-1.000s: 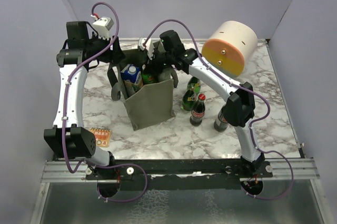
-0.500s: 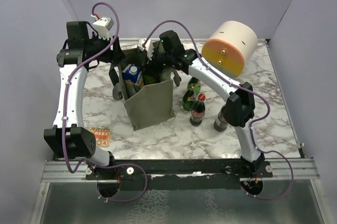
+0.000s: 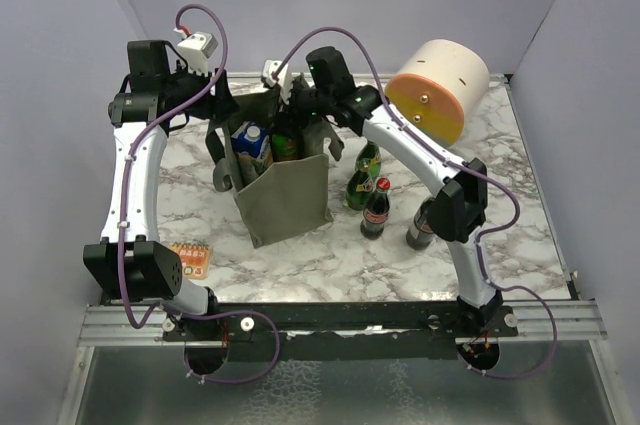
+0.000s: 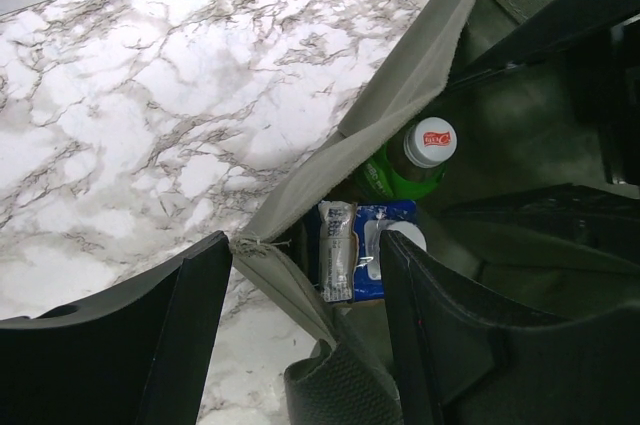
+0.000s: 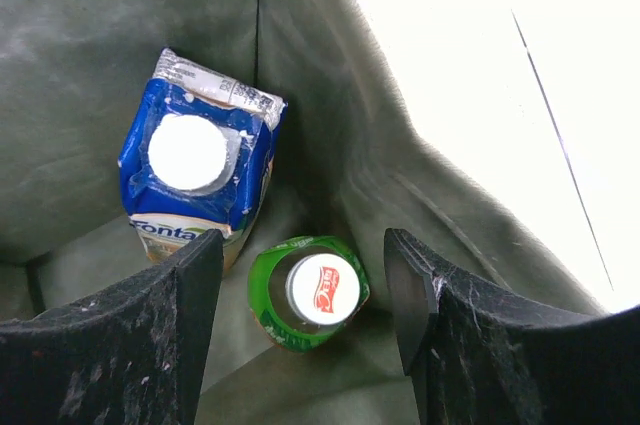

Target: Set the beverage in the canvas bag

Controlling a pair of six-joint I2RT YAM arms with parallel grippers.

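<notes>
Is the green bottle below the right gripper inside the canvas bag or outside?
Inside: the green bottle stands cap-up within the canvas bag, beside the blue carton.

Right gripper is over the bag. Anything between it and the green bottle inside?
Nothing visible. The green bottle stands upright in the bag, straight below the open right gripper. The blue carton stands beside it, not over its cap, and the bag wall runs along its other side.

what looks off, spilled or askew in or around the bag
Nothing is spilled or toppled. Inside the canvas bag, the blue carton and the green bottle stand upright with their caps on. The only small oddity is the bag's rim corner, which is creased and has a loose thread, as the left wrist view shows.
</notes>
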